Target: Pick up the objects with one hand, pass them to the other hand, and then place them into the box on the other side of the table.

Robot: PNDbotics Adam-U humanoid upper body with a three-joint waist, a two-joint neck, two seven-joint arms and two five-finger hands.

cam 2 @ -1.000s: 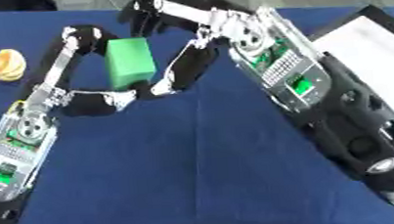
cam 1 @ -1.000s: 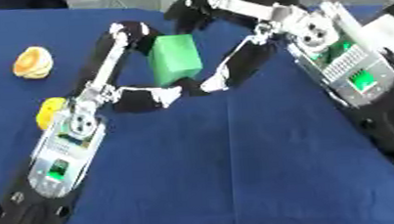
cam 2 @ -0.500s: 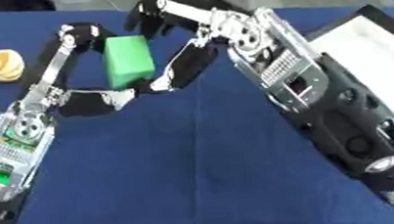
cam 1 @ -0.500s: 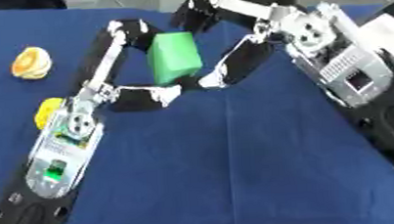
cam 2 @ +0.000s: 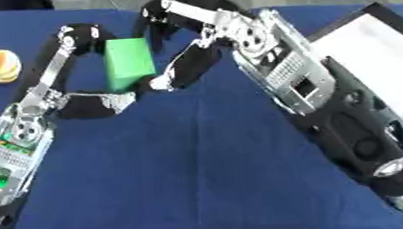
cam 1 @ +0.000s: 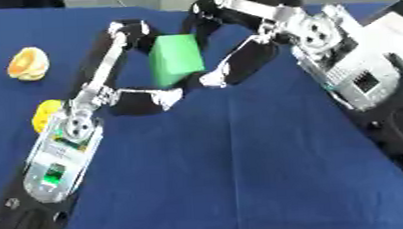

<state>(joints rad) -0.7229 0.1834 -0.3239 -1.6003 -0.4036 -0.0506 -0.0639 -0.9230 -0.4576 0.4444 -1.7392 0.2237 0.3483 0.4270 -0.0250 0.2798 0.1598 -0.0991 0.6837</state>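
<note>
Two robot hands meet at the green block (cam 1: 175, 58) above the blue tabletop (cam 1: 234, 164): my left robot hand (cam 1: 119, 66) and my right robot hand (cam 1: 236, 59) both curl around it, with the white box (cam 2: 377, 60) at my right.

Hidden in part behind the left hand (cam 1: 134, 98): a small yellow thing (cam 1: 44, 114) at mid-left. Cut off by the right edge: the white box (cam 2: 379, 60).

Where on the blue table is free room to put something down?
Bare cloth lies wide in the near middle, between both forearms. It is crowded farther back, where the left robot hand and right robot hand meet at the green block.
</note>
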